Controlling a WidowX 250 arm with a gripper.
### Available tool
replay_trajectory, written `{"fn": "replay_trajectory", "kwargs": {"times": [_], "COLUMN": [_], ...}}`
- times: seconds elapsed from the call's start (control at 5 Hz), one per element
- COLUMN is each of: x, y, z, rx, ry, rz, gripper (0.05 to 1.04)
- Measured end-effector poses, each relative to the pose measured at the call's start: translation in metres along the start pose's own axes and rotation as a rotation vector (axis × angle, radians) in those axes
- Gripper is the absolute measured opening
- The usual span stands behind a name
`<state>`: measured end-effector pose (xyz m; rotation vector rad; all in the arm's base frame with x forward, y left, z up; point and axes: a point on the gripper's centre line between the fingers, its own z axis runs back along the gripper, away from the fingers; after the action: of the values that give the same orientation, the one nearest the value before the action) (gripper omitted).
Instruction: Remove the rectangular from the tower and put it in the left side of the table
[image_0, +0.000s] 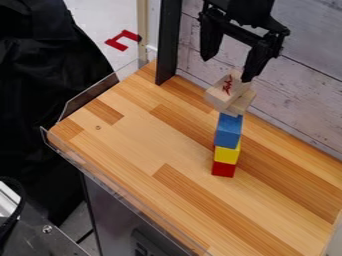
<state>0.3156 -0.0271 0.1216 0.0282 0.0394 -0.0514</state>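
The gripper (229, 66) hangs at the upper right with its two fingers spread wide, open, above and around the top of the tower. One fingertip comes down near the right side of the top wooden block (226, 90), which bears a red mark; whether they touch I cannot tell. Beneath it, another plain wooden block (242, 102) pokes out to the right at an angle. Lower in the tower are a blue block (228, 131), a yellow block (227, 154) and, at the bottom on the wooden table (133, 145), a red block (223, 169).
A black post (168, 42) stands at the table's back corner, beside a whitewashed plank wall (304, 95) behind the tower. Low transparent edging (100, 96) runs along the left and front sides.
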Motion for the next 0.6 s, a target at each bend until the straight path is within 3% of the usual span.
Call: {"fn": "replay_trajectory", "kwargs": {"times": [0.4,0.6], "x": [-0.0032,-0.0026], "y": [-0.0024,-0.0024], "z": [-0.0161,-0.0158], "rx": [-0.008,-0.014], "ry": [0.057,0.055], "rz": [0.000,0.008], "gripper": [1.001,1.001]}}
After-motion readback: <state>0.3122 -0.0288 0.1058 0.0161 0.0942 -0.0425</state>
